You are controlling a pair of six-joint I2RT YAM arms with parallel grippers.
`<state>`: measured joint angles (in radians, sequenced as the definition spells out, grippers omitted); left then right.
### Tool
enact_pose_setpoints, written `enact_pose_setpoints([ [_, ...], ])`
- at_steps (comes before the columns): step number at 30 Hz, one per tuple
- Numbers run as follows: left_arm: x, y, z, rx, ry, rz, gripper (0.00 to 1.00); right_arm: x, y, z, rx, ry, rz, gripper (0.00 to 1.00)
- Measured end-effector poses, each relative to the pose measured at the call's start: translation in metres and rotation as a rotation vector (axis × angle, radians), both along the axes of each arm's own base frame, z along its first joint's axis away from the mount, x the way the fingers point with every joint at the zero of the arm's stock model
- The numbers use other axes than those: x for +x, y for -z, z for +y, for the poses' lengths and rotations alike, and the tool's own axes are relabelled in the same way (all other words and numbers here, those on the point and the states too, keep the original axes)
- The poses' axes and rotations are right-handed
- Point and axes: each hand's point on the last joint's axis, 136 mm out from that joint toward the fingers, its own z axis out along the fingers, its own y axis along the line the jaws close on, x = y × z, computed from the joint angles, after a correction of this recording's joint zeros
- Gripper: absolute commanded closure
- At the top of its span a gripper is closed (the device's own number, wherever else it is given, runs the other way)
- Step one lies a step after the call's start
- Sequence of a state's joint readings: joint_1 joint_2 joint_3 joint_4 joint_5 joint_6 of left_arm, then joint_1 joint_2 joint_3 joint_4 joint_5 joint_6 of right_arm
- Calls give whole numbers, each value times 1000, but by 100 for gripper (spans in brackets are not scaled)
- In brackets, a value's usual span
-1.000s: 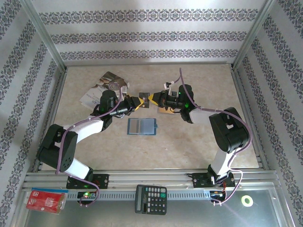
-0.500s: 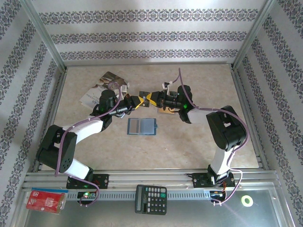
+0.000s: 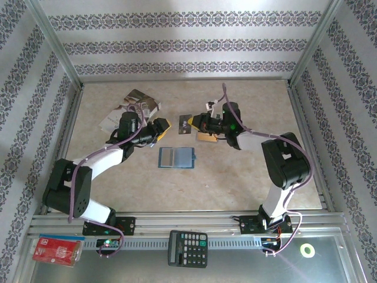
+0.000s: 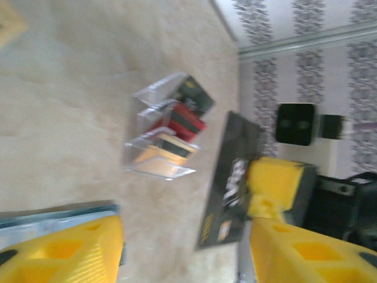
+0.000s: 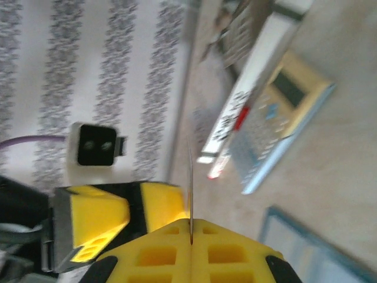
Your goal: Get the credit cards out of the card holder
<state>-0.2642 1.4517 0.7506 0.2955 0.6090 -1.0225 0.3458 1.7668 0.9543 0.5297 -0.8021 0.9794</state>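
Beige tabletop, closed in by patterned wallpaper, lies under both arms in the overhead view. The wallet [image 3: 176, 157] lies open and flat near the middle, well apart from either arm's fingers. Behind it the left gripper [image 3: 160, 128] and the right gripper [image 3: 191, 123] face each other, near but not touching. The right gripper is clamped on a black card [image 3: 183, 124], which juts toward the left gripper with a gap between them. A gold-tan piece [image 3: 206, 137] lies just beside the right gripper, partly under that arm. Papers [image 3: 128, 107] lie behind the left arm. On the near metal ledge sit a red packet [image 3: 57, 249] and a calculator [image 3: 188, 248].

From the left wrist, the left gripper [image 4: 182, 247] has its fingers spread wide with nothing between them. The black card [image 4: 232, 177] hangs beyond the finger at the picture's right, pinched at one side by the right gripper's yellow fingers [image 4: 277, 186]. Farther off on the table stands a clear stand [image 4: 168, 138] holding a dark, a red and a gold-tan card in tiers. A grey-blue edge [image 4: 53, 212] shows just behind the other finger.

From the right wrist, the right gripper [image 5: 190, 236] has its fingers pressed together on the black card [image 5: 190, 177], seen edge-on as a thin line rising from the seam. The left gripper's yellow finger [image 5: 94, 221] sits beside them, apart. The wallet's corner [image 5: 306, 247] lies on the table at lower right, with the papers [image 5: 265, 100] beyond.
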Motion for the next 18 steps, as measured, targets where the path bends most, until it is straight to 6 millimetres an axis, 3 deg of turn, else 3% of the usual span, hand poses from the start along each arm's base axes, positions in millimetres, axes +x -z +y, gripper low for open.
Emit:
enact_pose_setpoints([
  [4,-7,5,33,123,-59,20,25,22,-15,-34,-183,80,-131,100],
  [8,-11,0,71,237,-129,26,20,42,-35,-68,-337,143,-255,100],
  [11,-8,-5,98,299,-172,31,12,55,-38,-93,-430,181,-293,100],
  [15,-8,-4,118,360,-191,46,0,67,-38,-124,-555,223,-326,100],
  [18,-11,-3,122,388,-175,54,0,77,-44,-138,-621,224,-366,99],
])
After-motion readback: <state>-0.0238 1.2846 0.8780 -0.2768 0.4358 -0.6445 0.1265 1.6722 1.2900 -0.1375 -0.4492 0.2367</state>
